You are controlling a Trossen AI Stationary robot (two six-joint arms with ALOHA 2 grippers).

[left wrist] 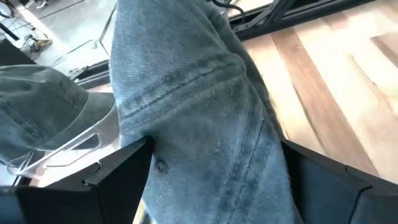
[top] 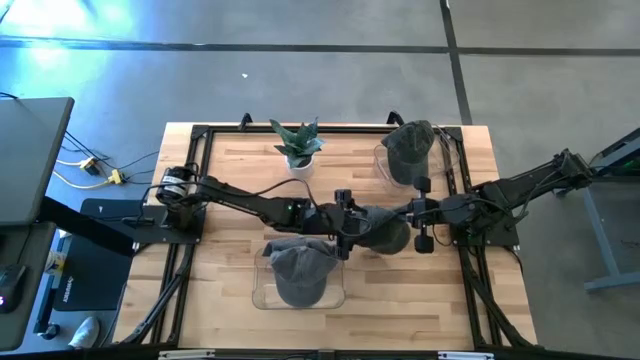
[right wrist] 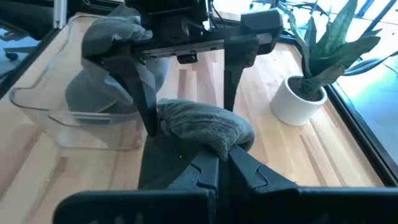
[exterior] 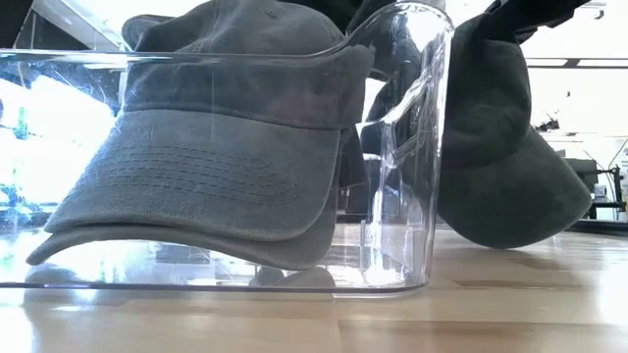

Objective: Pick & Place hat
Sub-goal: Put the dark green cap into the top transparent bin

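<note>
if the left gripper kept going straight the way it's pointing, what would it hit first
The gray hat at mid-table. The left gripper stands open with its fingers on either side of the hat's fabric, which the right gripper holds shut from the opposite side.

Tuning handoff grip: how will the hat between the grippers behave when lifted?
Likely floppy: the hat sags in folds where the right gripper pinches it. Probably light, soft fabric. Its crown fills the open left gripper, so it may drape or slip.

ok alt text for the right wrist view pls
The right claw, shut, pinches a grey-green hat over a wooden table, while the left claw stands open around the same hat from the far side. A clear bin holding another hat sits behind, and a potted plant is off to one side.
</note>
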